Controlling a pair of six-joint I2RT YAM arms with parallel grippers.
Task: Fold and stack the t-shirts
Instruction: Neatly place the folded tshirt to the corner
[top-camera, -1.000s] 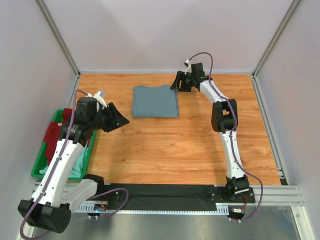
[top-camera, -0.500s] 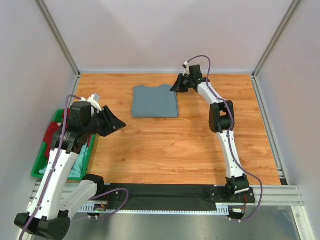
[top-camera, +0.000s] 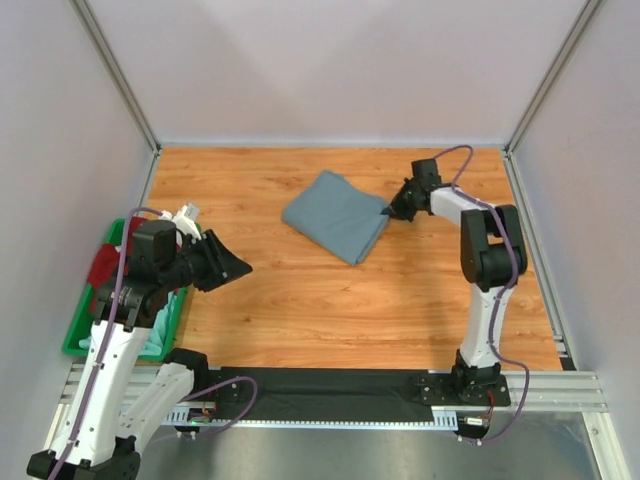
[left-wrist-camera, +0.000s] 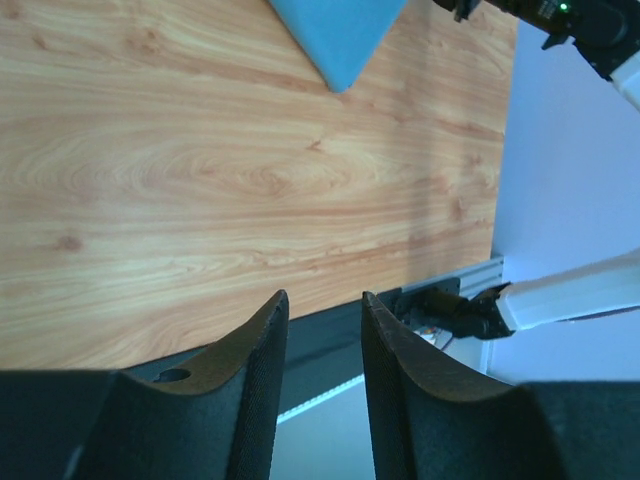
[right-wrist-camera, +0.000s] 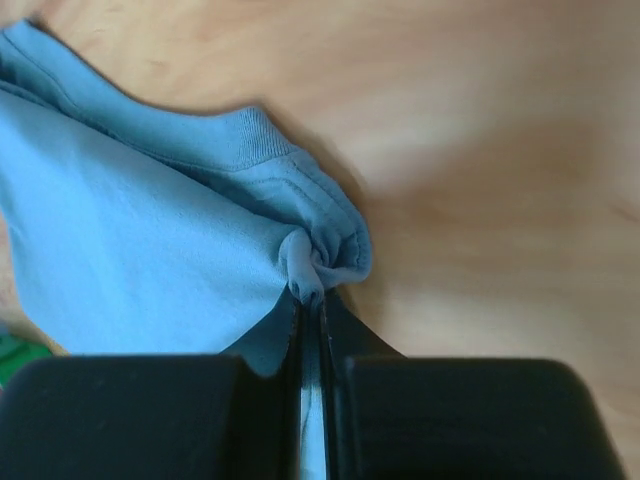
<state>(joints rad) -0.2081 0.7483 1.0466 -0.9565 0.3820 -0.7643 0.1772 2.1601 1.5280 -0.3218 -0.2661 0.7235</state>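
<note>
A flat orange-brown wood-grain tabletop (top-camera: 330, 300) is enclosed on three sides by plain pale lilac-grey wall panels (top-camera: 330, 70), joined at slim silver aluminium corner posts (top-camera: 112, 72). Along the near edge a black mat strip (top-camera: 330, 380) is laid beside a silver slotted aluminium rail (top-camera: 560, 385). Everything is evenly lit.

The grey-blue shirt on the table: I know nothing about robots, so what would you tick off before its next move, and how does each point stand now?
1. Grip on the grey-blue shirt: ok. The right gripper is shut on a bunched bit of its edge.
2. Fold intact: cannot tell. It lies as one flat, slanted packet, but the layers beneath are hidden.
3. Other arm clear: ok. The left gripper is open, empty and apart from the shirt.
4. Room on the table: ok. Bare wood surrounds the shirt.
5. Other shirts done: not ok. The red shirt lies crumpled in the green bin.
</note>
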